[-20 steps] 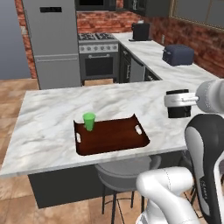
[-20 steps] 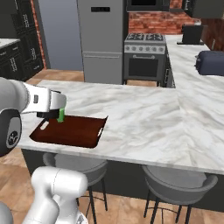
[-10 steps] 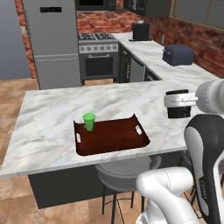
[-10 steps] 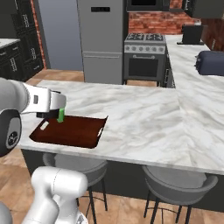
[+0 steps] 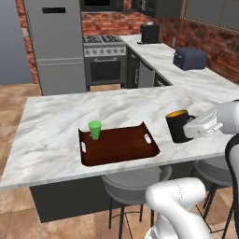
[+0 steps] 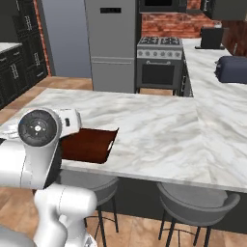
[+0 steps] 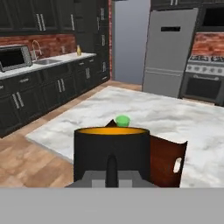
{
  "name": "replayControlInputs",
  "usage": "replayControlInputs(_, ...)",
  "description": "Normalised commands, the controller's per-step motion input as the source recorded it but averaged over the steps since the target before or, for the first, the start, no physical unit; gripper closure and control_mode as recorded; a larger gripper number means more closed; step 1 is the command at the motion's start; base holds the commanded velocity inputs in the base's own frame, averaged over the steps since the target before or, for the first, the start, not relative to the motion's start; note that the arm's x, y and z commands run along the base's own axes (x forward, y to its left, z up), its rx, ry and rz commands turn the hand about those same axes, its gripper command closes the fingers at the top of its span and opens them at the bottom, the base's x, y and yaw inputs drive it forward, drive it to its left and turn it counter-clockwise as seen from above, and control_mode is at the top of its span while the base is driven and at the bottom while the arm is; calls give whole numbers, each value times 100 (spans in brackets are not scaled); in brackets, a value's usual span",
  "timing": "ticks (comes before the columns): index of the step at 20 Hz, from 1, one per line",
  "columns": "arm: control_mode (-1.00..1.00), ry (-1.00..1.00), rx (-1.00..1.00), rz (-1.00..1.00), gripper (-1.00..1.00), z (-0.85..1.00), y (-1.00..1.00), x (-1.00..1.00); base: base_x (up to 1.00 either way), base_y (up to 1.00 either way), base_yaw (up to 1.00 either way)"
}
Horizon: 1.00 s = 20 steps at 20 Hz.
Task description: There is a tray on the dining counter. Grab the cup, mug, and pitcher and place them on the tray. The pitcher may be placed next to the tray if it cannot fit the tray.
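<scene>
Now the end effector, clamped on the mug, hangs beside the tray's right edge.

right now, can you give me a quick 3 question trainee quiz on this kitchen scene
1. True or false: the cup stands on the tray.
2. What is the hand shut on? A) the mug B) a kettle C) a plate
3. Fill in: in the left base view, the mug is past the tray's ____ end, above the dining counter.

Key: 1 true; 2 A; 3 right
</scene>
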Motion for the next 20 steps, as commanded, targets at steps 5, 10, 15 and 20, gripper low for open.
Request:
replayControlInputs(5, -100, -9, 12, 50, 100, -22, 0, 26, 0, 0, 0)
replayControlInputs(10, -100, -14, 17, 42, 100, -3, 0, 19, 0, 0, 0)
replayControlInputs(15, -100, 0, 17, 31, 100, -1, 14, 31, 0, 0, 0)
replayControlInputs(20, -100, 0, 7, 17, 100, -21, 26, 39, 0, 0, 0)
